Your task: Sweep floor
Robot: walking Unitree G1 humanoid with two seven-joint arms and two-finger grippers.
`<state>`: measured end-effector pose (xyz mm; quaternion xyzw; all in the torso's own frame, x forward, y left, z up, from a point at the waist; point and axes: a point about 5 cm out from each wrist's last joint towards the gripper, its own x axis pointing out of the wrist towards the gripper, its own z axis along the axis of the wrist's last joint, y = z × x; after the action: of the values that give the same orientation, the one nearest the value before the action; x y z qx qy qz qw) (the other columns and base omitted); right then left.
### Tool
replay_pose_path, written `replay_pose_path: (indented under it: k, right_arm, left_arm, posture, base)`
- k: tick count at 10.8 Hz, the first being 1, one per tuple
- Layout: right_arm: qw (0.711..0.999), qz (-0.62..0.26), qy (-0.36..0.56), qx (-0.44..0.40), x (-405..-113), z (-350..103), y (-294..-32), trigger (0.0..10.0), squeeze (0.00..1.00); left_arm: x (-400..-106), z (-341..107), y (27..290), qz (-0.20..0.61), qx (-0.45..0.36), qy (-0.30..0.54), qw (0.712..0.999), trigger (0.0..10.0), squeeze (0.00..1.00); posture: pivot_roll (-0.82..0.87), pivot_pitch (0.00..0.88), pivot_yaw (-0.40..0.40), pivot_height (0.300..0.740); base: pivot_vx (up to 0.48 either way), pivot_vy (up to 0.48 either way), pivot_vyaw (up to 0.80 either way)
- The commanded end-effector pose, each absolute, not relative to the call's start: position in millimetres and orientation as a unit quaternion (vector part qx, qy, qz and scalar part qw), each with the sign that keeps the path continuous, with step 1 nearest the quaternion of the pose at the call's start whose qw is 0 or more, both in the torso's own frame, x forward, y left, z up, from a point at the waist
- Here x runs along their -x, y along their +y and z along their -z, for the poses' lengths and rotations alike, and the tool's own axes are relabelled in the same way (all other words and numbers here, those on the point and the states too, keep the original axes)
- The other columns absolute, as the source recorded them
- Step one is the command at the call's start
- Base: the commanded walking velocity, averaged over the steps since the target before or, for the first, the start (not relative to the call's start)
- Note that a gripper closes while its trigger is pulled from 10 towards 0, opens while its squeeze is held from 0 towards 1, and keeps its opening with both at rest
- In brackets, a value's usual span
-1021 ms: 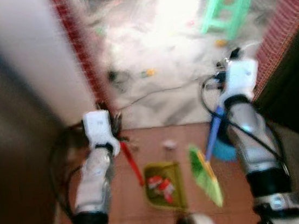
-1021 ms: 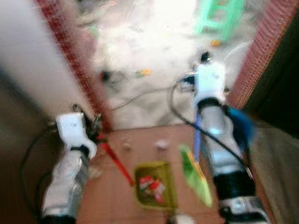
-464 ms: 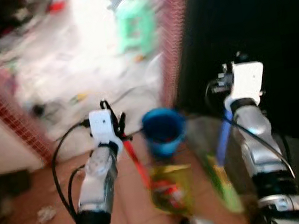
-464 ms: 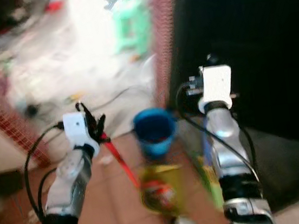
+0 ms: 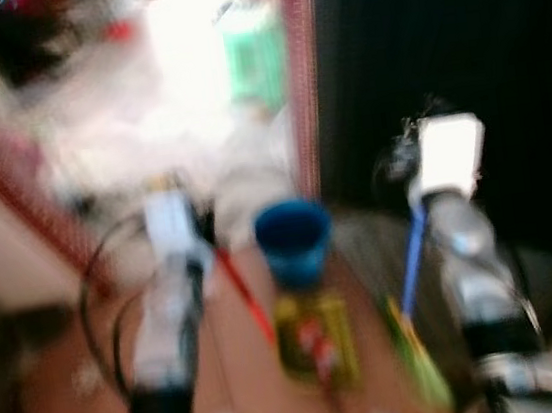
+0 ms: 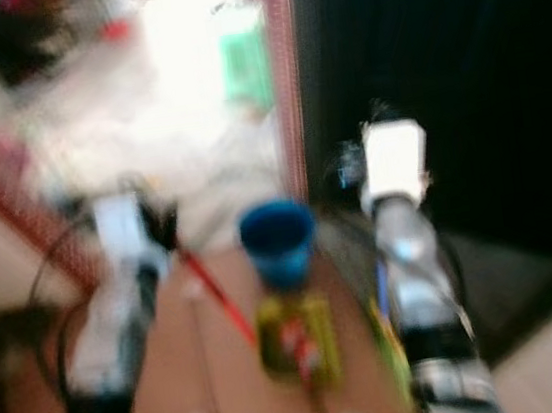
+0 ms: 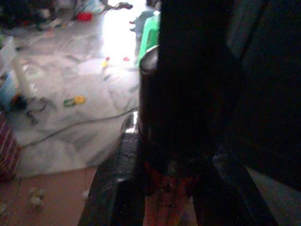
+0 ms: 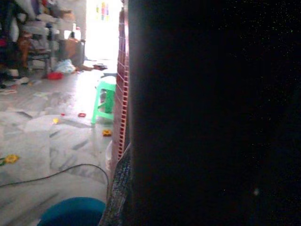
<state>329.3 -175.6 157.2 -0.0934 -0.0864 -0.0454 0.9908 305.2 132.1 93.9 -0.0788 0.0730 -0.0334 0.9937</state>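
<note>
View swung right; left tool clenched on red dustpan handle, slanting toward robot

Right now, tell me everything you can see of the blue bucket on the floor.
The blue bucket is a round, open-topped container, plastic by its look, standing upright on the reddish tiled floor ahead of the robot, between its two arms. Its rim is a darker blue, and the blur hides whatever is inside. It sits at the foot of the red brick pillar, near where the tiles meet the pale marble floor. Just in front of it is the yellow-green dustpan with litter in it. Whether they touch is unclear.
</note>
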Motion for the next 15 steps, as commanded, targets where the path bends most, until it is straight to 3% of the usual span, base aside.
replay_pose_path:
  k: [1,6,15]
  right_arm:
    - [0.989,0.036,-0.118,0.087,-332.3,-172.1,-168.4,10.0,0.00]
    - [0.988,0.032,-0.120,0.088,-333.8,-171.5,-167.0,10.0,0.00]
    - [0.988,0.041,-0.101,0.105,-332.6,-161.8,-175.1,10.0,0.00]
  left_arm:
    - [-314.7,-118.6,132.7,0.036,0.083,0.025,0.996,10.0,0.00]
    - [-315.6,-120.3,137.4,0.030,0.081,0.022,0.996,10.0,0.00]
    - [-317.2,-187.5,145.4,0.022,0.128,-0.076,0.989,10.0,0.00]
  posture:
    - [-0.10,0.009,0.041,0.740]
    - [-0.10,0.005,0.039,0.740]
    - [-0.10,0.013,0.037,0.740]
  base:
    - [0.000,0.000,0.00]
    - [0.000,0.469,0.00]
    - [0.000,0.000,0.00]
